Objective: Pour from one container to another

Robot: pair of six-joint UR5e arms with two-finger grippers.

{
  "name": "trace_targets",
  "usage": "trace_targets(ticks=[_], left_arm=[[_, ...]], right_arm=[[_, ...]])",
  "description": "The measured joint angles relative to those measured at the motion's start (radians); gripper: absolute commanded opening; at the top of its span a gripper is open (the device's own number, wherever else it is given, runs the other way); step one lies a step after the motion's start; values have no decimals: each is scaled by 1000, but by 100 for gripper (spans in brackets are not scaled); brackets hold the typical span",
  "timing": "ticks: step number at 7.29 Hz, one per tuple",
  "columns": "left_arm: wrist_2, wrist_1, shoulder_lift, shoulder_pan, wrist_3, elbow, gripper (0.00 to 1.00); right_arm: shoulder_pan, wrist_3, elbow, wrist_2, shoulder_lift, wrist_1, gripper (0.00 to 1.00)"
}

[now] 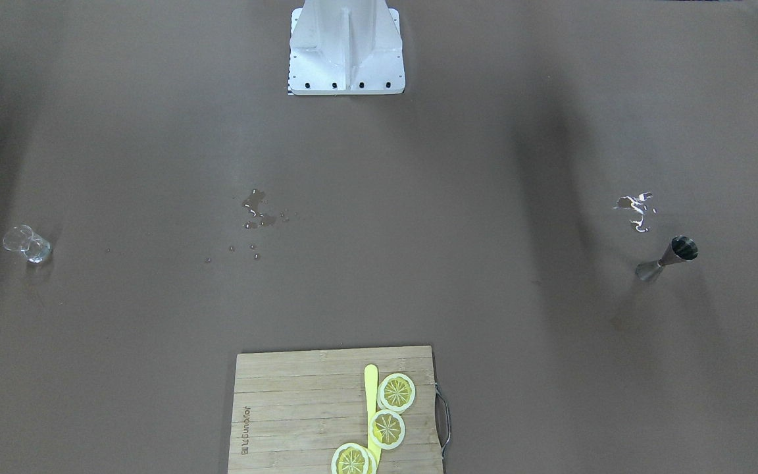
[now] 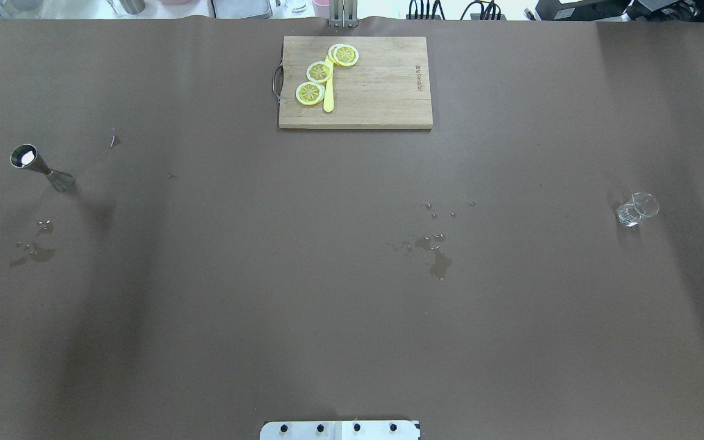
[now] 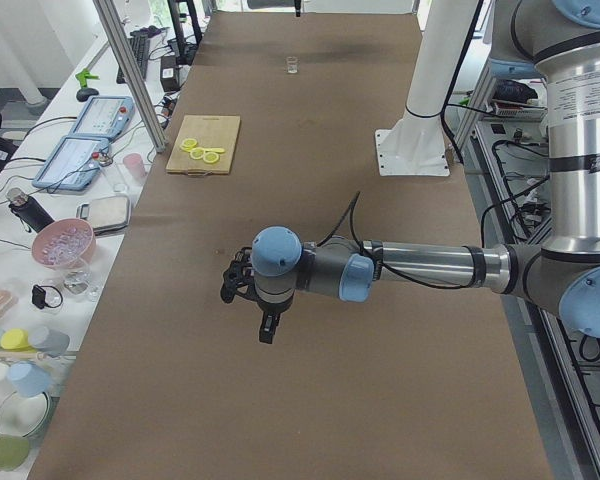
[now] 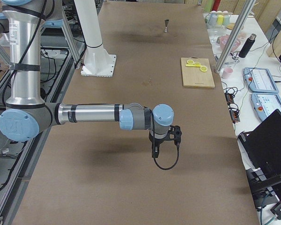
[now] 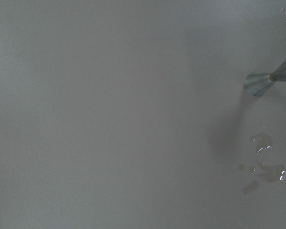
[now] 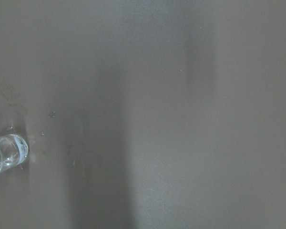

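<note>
Taking the cutting board (image 2: 382, 85) at the table's (image 2: 266, 342) far edge as the marker, and reading from the robot's left to its right:

The left gripper (image 3: 266, 328) shows only in the side view. It hangs above the brown table, pointing down, well apart from the board on its left. I cannot tell whether its fingers are apart or together.

The jigger (image 2: 40, 168) stands upright and alone, far to the board's left and somewhat nearer the robot. Nothing touches it. A bright glint sits in its upper cone; I cannot tell if it holds liquid. A wet patch (image 2: 34, 250) lies near its foot, nearer the robot.

On the board itself, three lemon slices (image 2: 319, 71) lie along a yellow stick (image 2: 328, 98), all on the board's left half.

A second wet patch (image 2: 437, 260) with scattered drops lies on the robot's side of the board, a little to its right.

The glass (image 2: 636, 209) stands upright far to the board's right, well apart from the jigger, with nothing touching it.

The right gripper (image 4: 155, 151) also shows only from the side. It points down over the table, well apart from the board on its right, and I cannot tell how its fingers stand.
</note>
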Motion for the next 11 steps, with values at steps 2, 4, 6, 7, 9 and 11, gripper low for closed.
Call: trace_targets(ticks=[2,4,6,7,9,11], left_arm=[[2,2,-45,0,-2,28,98],[7,6,-104,0,-15,65,97],[7,0,-130,1,-59,80,97],[8,-1,-140,1,-73,81,97],[10,-2,-164,3,-99,83,97],[13,-10,-187,4,-120,79,97]], right_arm=[[-1,-1,5,7,0,-1,100],[-8,2,18,8,7,0,100],[-15,4,31,21,17,-1,100],[-28,3,41,31,19,-1,100],[-83,1,54,32,20,-1,100],[-102,0,70,31,21,-1,100]])
